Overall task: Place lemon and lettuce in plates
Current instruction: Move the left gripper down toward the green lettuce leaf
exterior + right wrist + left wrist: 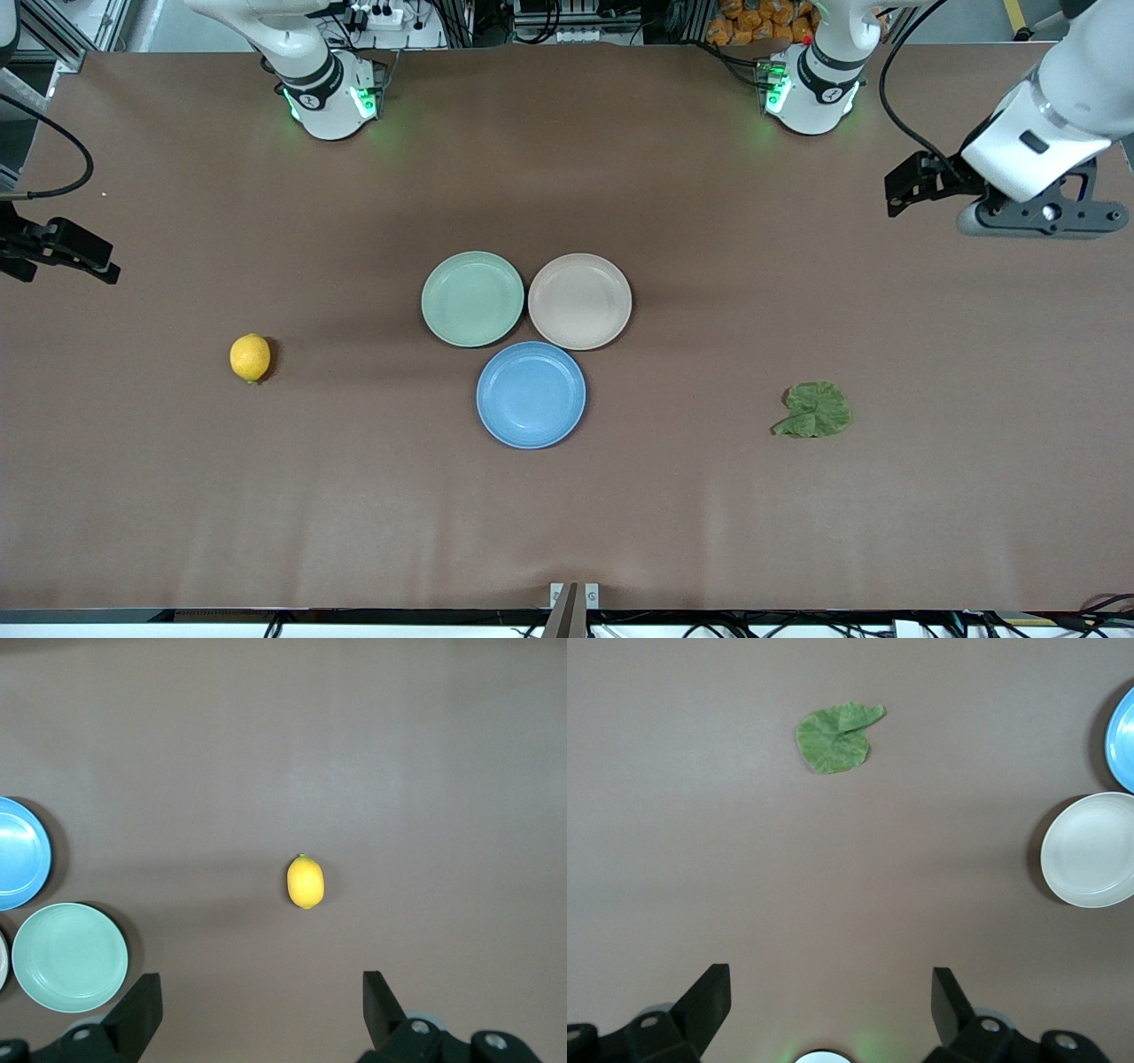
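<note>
L pincer (pixel 831 1001) hanging wide open, empty, over surface edge | R pincer (pixel 262 1005) same | risk: lettuce (pixel 816 410) lying flat, fingers sliding over it; lemon (pixel 250 357) rolling off when nudged

Your left arm rises from its base and bends out over its own end of the desk, where the left gripper (pixel 831 997) hangs high with its fingers spread wide, holding nothing. Your right arm mirrors it at its end of the desk; the right gripper (pixel 262 1001) is also up in the air, fingers wide apart and empty.
</note>
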You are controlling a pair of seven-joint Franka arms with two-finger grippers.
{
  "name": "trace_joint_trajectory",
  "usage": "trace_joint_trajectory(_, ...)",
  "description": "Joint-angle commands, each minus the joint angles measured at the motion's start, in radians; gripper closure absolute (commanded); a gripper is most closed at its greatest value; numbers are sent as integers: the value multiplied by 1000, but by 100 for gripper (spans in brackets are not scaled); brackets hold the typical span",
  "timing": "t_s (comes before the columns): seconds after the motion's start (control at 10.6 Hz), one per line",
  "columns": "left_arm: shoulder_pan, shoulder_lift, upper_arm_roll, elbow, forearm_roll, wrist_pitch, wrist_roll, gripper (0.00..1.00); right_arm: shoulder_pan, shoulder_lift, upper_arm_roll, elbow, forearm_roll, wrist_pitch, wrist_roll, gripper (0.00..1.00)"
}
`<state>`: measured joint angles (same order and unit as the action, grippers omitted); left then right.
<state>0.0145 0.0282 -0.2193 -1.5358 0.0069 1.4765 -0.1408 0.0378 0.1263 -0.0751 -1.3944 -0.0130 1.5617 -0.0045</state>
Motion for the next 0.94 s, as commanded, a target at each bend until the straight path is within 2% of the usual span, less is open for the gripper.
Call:
trace_joint_trajectory(0.0,5,45,1,20,-12,17,-3,0,-9,1,3,5,15,-6,-9,0)
trace_joint_trajectory(0.38,7,136,3,19,-7,99,-101,0,-3,9,5,6,19,4,-6,0)
trace_joint_trajectory(0.85,24,234,3,13,2,223,-100,0,28,9,6,3,31,-11,-9,0)
